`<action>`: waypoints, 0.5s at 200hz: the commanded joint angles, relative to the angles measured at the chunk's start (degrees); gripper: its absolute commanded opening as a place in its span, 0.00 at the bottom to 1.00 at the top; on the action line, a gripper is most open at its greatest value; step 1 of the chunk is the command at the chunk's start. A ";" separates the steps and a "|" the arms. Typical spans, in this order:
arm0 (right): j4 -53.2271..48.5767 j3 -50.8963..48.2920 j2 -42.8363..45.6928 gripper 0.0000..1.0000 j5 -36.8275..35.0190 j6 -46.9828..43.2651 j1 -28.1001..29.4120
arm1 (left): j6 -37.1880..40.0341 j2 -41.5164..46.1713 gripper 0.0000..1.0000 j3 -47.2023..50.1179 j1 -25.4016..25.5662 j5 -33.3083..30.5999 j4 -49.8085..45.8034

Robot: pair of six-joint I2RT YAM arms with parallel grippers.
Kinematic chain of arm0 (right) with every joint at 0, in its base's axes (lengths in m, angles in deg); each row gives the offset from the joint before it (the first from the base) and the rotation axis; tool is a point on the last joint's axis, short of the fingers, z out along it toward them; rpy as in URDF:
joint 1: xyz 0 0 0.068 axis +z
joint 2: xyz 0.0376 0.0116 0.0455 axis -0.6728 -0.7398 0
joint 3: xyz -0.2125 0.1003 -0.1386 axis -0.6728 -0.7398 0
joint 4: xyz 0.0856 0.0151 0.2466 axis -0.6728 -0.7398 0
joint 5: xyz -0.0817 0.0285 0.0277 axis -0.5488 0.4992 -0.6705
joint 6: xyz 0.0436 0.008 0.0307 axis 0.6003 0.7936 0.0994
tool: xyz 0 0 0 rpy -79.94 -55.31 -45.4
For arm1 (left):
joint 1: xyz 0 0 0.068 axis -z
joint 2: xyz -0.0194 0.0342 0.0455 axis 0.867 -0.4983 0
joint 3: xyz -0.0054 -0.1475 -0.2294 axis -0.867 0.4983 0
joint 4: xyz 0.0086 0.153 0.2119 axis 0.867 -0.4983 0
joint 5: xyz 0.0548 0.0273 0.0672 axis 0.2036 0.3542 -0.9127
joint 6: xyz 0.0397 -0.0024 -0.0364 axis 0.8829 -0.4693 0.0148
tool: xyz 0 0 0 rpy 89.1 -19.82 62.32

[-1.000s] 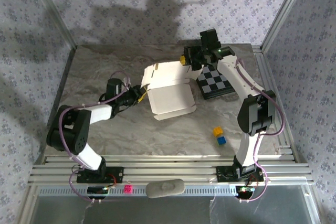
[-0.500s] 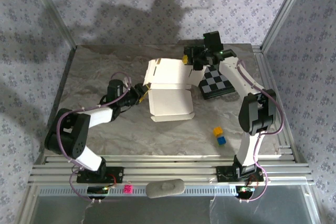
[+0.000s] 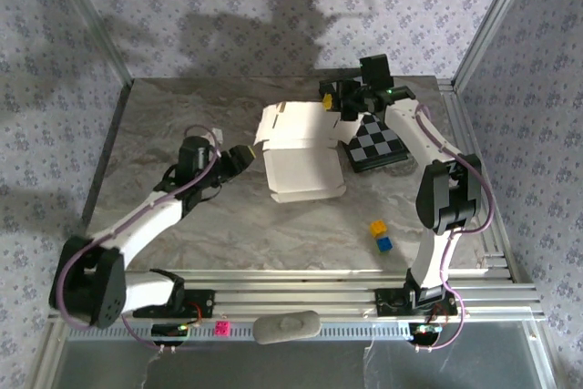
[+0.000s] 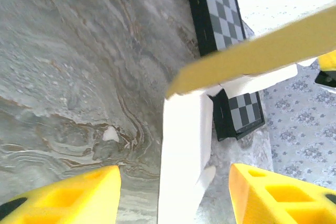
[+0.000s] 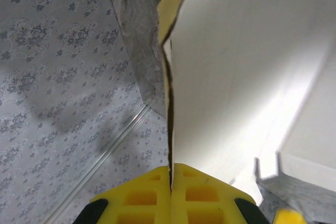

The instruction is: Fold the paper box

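The paper box [image 3: 299, 150] lies open on the table's middle, whitish inside up, with an upright flap at its far side. My right gripper [image 3: 337, 107] is shut on that flap's right end; in the right wrist view its yellow fingers [image 5: 142, 198] pinch the thin cardboard edge of the paper box [image 5: 247, 66]. My left gripper [image 3: 243, 158] stands open just left of the box. In the left wrist view a white wall of the paper box [image 4: 184, 150] runs between the spread fingers [image 4: 63, 198] of the left gripper [image 4: 173, 203] and touches neither.
A black-and-white chequered board [image 3: 375, 143] lies right of the box, under the right arm, and appears as the chequered board [image 4: 215, 9] in the left wrist view. A small yellow cube [image 3: 377, 226] and a blue cube [image 3: 383, 243] sit at the front right. Metal posts stand at the table's corners.
My left gripper has opened, let go of the box's left edge and drawn back a little. The box has shifted slightly right with the right gripper.
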 commanded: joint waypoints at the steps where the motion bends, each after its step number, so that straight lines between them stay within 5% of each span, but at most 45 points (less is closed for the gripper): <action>1: -3.72 2.15 1.08 0.00 0.66 -7.12 -0.06 | 7.93 7.11 0.55 -1.40 -2.03 -3.79 -14.28; 40: -7.85 4.10 -0.90 0.00 1.28 -12.78 1.13 | 20.70 9.72 0.51 -7.22 -6.70 0.88 -20.28; 72: -8.16 5.56 -2.69 0.00 1.76 -13.08 2.22 | 35.81 3.33 0.56 -15.82 1.54 -4.33 -26.23; 100: -10.02 7.28 -4.04 0.00 1.87 -13.83 2.76 | 41.78 0.01 0.59 -18.24 5.33 -7.47 -24.41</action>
